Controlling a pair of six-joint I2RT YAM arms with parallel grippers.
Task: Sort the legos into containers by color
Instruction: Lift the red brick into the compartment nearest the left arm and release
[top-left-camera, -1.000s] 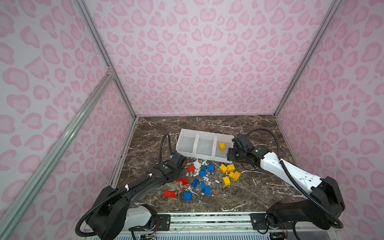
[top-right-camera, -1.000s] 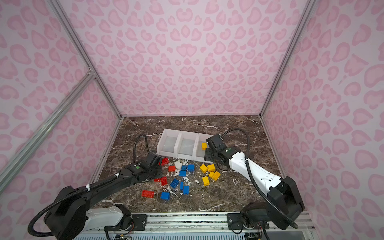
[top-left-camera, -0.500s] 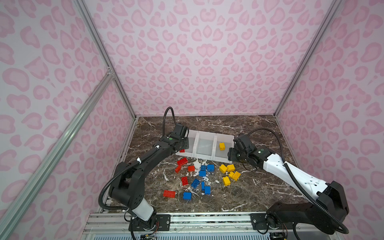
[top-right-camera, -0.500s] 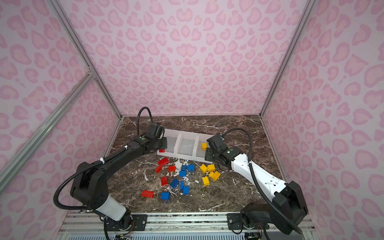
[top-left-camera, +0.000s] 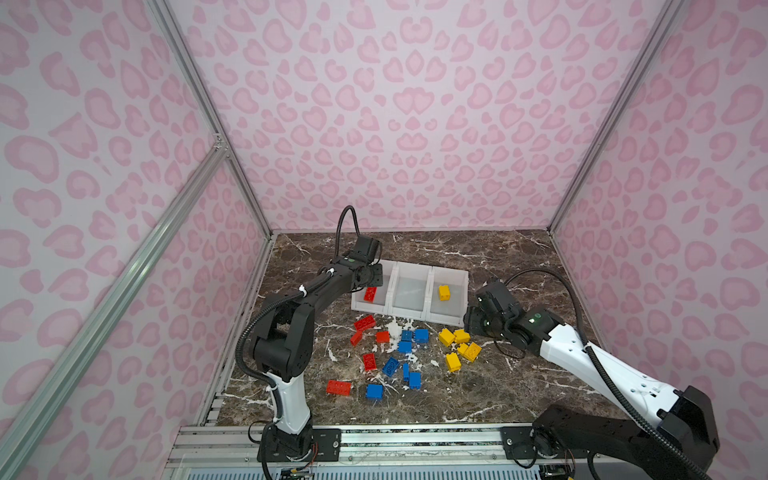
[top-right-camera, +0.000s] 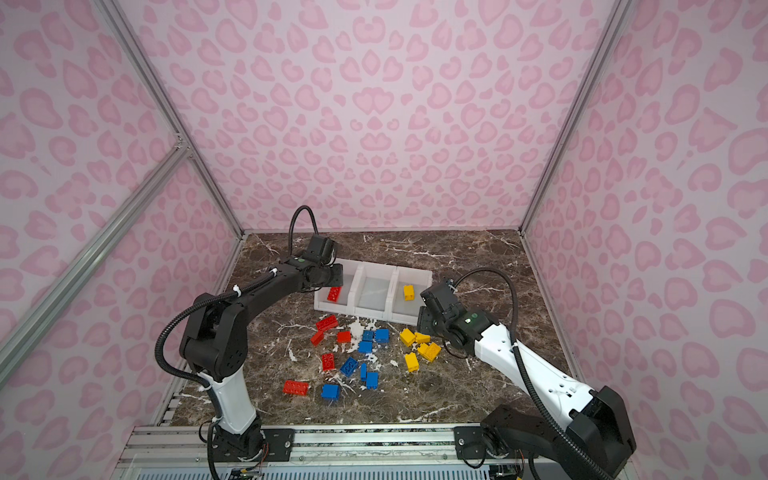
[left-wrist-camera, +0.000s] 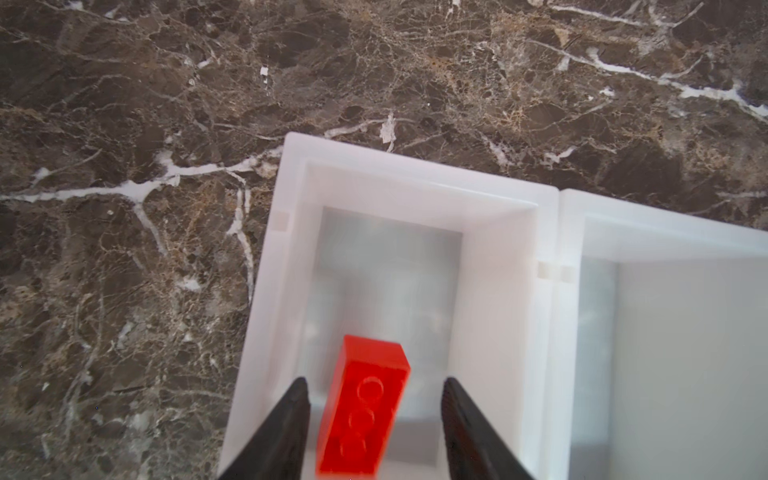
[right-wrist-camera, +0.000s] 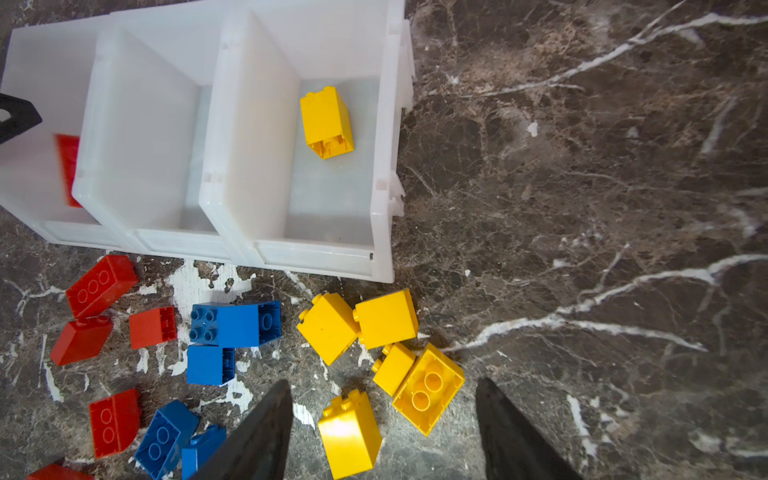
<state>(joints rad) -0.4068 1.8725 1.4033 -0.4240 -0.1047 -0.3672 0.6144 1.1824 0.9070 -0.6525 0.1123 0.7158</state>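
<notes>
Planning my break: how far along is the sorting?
Done: yellow brick in right bin; red brick in left bin, loose under the open left gripper. In hand: nothing; right gripper open over loose yellows. Left: those, plus reds and blues on the table.

Left wrist view: the red brick (left-wrist-camera: 362, 409) between the fingers (left-wrist-camera: 291, 428) of the left end effector (left-wrist-camera: 374, 380) was blurred and cut by the frame edge, as were the finger bases. Its contact with the floor of the left bin (left-wrist-camera: 494, 291) could not be judged.

Right wrist view: the red brick (right-wrist-camera: 68, 166) appeared as a blurred strip partly hidden behind a bin wall. A further red brick (right-wrist-camera: 54, 473) was cropped at the corner.

In both top views the right end effector (top-left-camera: 471, 326) was too small and dark for its fingers to be separated.
</notes>
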